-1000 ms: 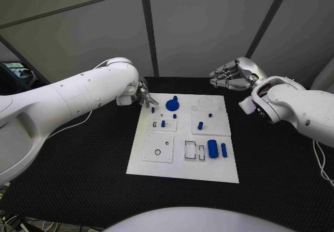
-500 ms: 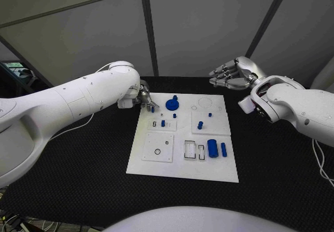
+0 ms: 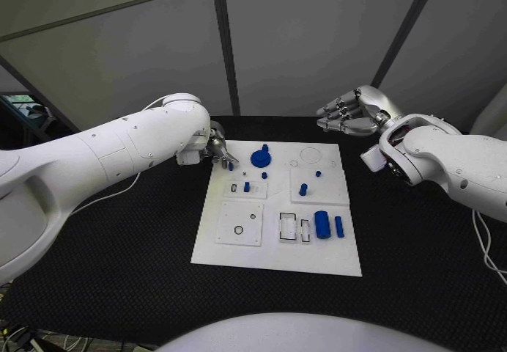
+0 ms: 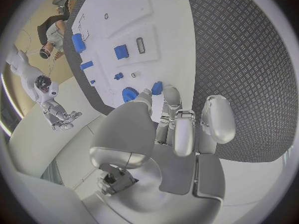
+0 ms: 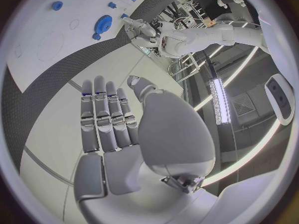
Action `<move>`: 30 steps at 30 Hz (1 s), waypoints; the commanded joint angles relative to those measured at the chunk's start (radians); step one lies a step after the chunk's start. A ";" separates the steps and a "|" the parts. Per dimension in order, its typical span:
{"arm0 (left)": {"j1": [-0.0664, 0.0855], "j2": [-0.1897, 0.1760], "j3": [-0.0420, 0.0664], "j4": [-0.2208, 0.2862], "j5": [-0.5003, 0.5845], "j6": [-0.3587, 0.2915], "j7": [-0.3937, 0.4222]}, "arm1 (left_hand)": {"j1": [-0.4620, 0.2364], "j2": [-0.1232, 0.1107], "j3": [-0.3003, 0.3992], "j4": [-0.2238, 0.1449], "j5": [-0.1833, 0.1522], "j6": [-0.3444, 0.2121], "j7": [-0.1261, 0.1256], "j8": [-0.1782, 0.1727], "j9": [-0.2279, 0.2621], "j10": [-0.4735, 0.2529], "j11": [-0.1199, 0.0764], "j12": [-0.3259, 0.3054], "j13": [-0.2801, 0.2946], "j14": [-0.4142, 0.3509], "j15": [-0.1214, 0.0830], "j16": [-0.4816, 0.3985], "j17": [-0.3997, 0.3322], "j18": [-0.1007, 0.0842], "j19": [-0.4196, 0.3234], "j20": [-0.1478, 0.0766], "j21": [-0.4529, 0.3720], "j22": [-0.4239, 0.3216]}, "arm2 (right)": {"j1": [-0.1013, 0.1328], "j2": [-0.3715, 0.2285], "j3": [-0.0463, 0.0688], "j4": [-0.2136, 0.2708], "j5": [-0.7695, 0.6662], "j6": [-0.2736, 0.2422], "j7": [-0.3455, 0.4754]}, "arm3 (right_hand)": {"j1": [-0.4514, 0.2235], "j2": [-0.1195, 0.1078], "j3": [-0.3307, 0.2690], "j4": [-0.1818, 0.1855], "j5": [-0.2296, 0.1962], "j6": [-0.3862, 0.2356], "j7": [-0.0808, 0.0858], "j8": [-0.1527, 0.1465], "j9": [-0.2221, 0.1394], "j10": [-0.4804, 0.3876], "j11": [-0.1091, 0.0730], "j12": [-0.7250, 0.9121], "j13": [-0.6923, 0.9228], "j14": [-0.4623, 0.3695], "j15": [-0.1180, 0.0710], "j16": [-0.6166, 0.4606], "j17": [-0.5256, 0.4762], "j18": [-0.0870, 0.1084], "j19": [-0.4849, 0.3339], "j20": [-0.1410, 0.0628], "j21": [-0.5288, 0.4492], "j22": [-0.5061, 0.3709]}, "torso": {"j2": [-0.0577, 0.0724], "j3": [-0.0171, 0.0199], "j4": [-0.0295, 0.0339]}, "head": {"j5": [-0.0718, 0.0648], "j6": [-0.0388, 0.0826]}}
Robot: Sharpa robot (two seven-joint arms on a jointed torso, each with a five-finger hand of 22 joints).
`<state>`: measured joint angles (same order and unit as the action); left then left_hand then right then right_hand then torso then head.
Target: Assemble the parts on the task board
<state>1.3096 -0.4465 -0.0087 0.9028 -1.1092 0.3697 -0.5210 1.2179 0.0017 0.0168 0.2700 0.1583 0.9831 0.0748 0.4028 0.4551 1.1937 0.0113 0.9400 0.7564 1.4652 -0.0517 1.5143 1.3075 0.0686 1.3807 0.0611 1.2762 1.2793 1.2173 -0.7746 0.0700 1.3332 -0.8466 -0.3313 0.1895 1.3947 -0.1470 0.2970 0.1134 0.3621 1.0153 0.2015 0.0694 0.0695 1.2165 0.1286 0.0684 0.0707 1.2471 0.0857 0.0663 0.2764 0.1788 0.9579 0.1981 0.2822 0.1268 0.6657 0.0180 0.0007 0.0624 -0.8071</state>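
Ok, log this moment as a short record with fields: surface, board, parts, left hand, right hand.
surface: black table
board: white task board lying flat mid-table
parts: blue gear-like disc near the far edge; big blue cylinder and slimmer blue bar side by side nearer the robot; small blue pegs between
left hand: left hand at the board's far left corner, fingertips over a small blue part
right hand: right hand raised beyond the board's far right corner, fingers curled, holding nothing

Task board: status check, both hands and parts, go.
Left hand at the task board far-left corner, fingertips over a small blue peg. Right hand open, off the board. Blue gear beside the left hand. Nothing blocking.
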 commanded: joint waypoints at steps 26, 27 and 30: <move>0.002 -0.010 0.000 0.013 0.075 -0.024 0.010 | 0.112 0.023 0.078 -0.043 -0.010 0.007 -0.012 0.045 0.024 0.001 -0.020 -0.004 -0.018 0.084 -0.013 0.007 0.193 0.010 0.006 -0.012 -0.003 0.012 | 0.002 0.005 0.001 -0.006 -0.002 0.024 -0.008 | -0.001 0.006 0.008 0.000 0.003 -0.007 -0.001 -0.002 0.000 -0.006 0.002 -0.001 -0.001 -0.004 -0.001 -0.002 -0.002 0.005 0.002 0.007 -0.006 -0.003 | 0.000 0.0000 -0.0004 | 0.001 -0.003; 0.002 -0.010 0.000 0.012 0.076 -0.023 0.009 | 0.106 0.019 0.076 -0.039 -0.011 0.007 -0.012 0.046 0.024 0.002 -0.019 -0.004 -0.018 0.084 -0.012 0.007 0.193 0.010 0.007 -0.012 -0.003 0.012 | 0.002 0.005 0.001 -0.006 -0.002 0.024 -0.008 | -0.002 0.005 0.008 0.000 0.003 -0.007 -0.001 -0.002 0.000 -0.006 0.002 -0.001 -0.001 -0.004 -0.001 -0.002 -0.003 0.005 0.002 0.007 -0.006 -0.003 | -0.001 0.0001 -0.0003 | 0.001 -0.004; 0.002 -0.011 0.000 0.012 0.077 -0.022 0.004 | 0.084 0.008 0.067 -0.023 -0.011 0.006 -0.010 0.050 0.026 0.005 -0.018 -0.003 -0.019 0.084 -0.011 0.007 0.193 0.010 0.007 -0.012 -0.003 0.013 | 0.002 0.004 0.001 -0.006 -0.002 0.024 -0.009 | -0.003 0.005 0.007 0.001 0.003 -0.007 0.000 -0.002 0.000 -0.006 0.003 -0.001 -0.001 -0.004 -0.001 -0.002 -0.003 0.005 0.002 0.008 -0.007 -0.003 | 0.000 0.0001 -0.0004 | 0.002 -0.003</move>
<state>1.3095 -0.4564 -0.0086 0.9136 -1.0484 0.3336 -0.5143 1.3121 0.0092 0.0842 0.2420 0.1505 0.9919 0.0659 0.4464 0.4807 1.1942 -0.0035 0.9400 0.7377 1.4652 -0.0589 1.5182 1.3075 0.0685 1.3882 0.0536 1.2762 1.2917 1.2173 -0.7706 0.0700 1.3268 -0.8471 -0.3161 0.1803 1.3947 -0.1470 0.2970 0.1134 0.3621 1.0153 0.2015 0.0694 0.0695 1.2165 0.1286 0.0684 0.0708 1.2471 0.0857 0.0663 0.2752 0.1787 0.9579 0.1981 0.2822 0.1252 0.6653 0.0182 0.0002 0.0629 -0.8107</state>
